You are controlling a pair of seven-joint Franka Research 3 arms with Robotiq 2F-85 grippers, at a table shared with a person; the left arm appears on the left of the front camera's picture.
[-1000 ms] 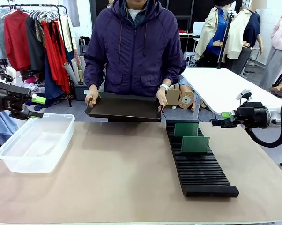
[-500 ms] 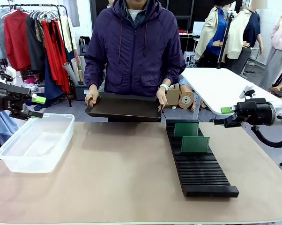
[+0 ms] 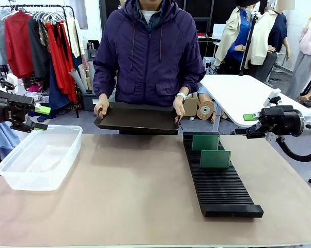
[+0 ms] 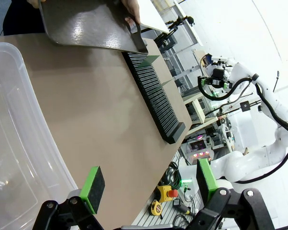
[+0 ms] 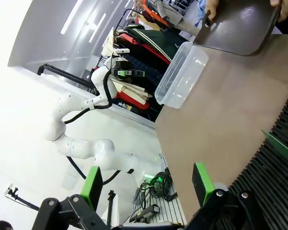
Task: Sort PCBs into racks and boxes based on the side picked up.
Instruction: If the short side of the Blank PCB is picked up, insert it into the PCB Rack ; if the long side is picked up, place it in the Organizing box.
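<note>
Pincer status, right arm: the right pincer (image 3: 250,124) hangs empty with its green-padded fingers spread apart, off the right edge of the tan matte surface (image 3: 129,191) and level with the far end of the long black ribbed plastic rack (image 3: 220,175); from there a short reach would probably bring it over the slots. The left pincer (image 3: 40,118) is likewise empty with its jaws parted wide, poised above the far rim of the clear see-through plastic tub (image 3: 39,155), whose rounded rim and glossy walls show nothing inside. This split suggests one receptacle per arm, rack on the right and tub on the left. Two thin flat green rectangular circuit boards (image 3: 205,142) (image 3: 215,159) stand upright on edge in slots several ribs apart near the far end of the rack, one behind the other; the narrow parallel ribs hold them vertical and apart, and the rest of the slots are free. At the far side, a person in a purple jacket holds a dark brown flat tray (image 3: 137,120) with a smooth, slightly shiny face, one hand (image 3: 100,107) at each end, raised just above the surface edge. No boards lie on it.
</note>
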